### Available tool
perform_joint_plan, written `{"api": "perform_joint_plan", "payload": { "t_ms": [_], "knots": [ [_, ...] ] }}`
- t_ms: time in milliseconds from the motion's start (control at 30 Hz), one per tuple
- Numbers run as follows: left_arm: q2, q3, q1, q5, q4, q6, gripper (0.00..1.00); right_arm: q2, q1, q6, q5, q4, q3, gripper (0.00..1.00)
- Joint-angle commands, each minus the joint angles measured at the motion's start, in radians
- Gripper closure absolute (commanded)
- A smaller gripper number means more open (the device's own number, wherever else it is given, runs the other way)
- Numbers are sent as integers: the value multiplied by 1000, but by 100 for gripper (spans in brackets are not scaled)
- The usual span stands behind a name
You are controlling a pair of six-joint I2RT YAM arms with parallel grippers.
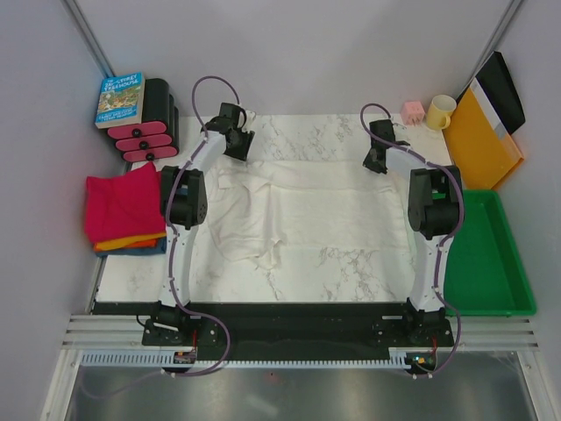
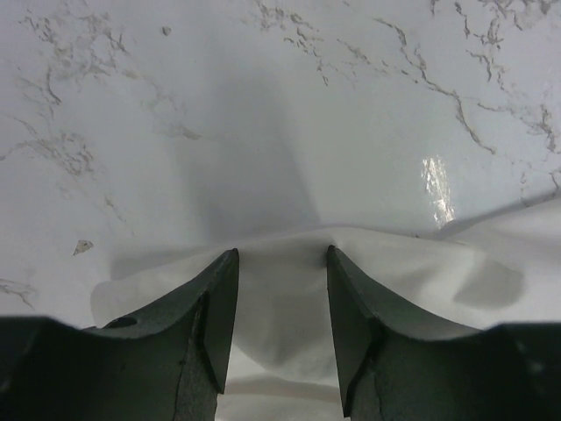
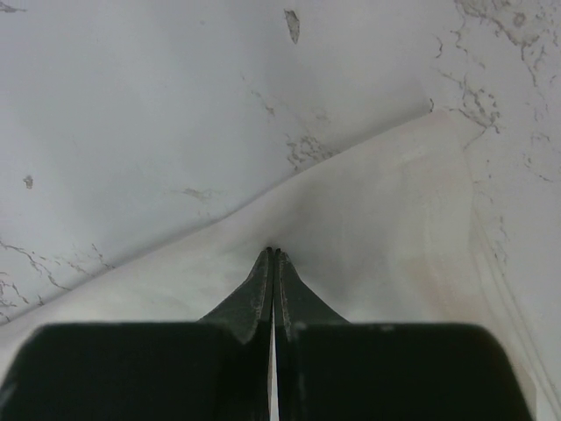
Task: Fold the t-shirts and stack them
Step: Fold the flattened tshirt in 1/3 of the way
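Note:
The large cream-white t-shirt [image 1: 298, 206] lies spread and wrinkled across the marble table [image 1: 342, 267]. My left gripper [image 1: 235, 133] hangs over the shirt's far left corner. In the left wrist view its jaws [image 2: 280, 254] stand partly apart on a raised bunch of the t-shirt [image 2: 421, 272]. My right gripper [image 1: 379, 156] is at the far right corner, and in its wrist view it [image 3: 275, 253] is pinched shut on the t-shirt's [image 3: 377, 219] tented edge. At the left table edge sits a folded stack: magenta-pink t-shirt [image 1: 123, 203] on top, orange [image 1: 131, 240] and blue [image 1: 147, 250] under it.
A book [image 1: 121, 98] rests on a black and pink rack [image 1: 151, 127] at the far left. A pink cube [image 1: 413, 110], a cream mug [image 1: 440, 111] and a yellow-orange folder [image 1: 480, 140] sit far right. A green tray [image 1: 517, 303] lies along the right side.

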Motion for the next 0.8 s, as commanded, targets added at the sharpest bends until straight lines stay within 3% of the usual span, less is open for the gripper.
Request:
{"api": "perform_joint_plan", "payload": {
  "t_ms": [0, 333, 533, 633, 733, 767],
  "knots": [
    [58, 112, 19, -23, -77, 22, 48, 78, 6, 36, -72, -84, 12, 100],
    [155, 354, 55, -81, -60, 109, 43, 157, 7, 100, -104, -81, 88, 100],
    [160, 353, 70, -132, 19, 108, 39, 227, 16, 108, -124, -79, 216, 100],
    [88, 341, 91, -122, 30, 36, 30, 178, 30, 41, -113, -45, 233, 100],
    [-26, 232, 98, -104, 52, -3, 23, 35, 43, 21, -118, 69, 133, 93],
    [-137, 181, 98, -86, 71, -9, 21, 1, 49, 22, -119, 78, 116, 81]
  ]
}}
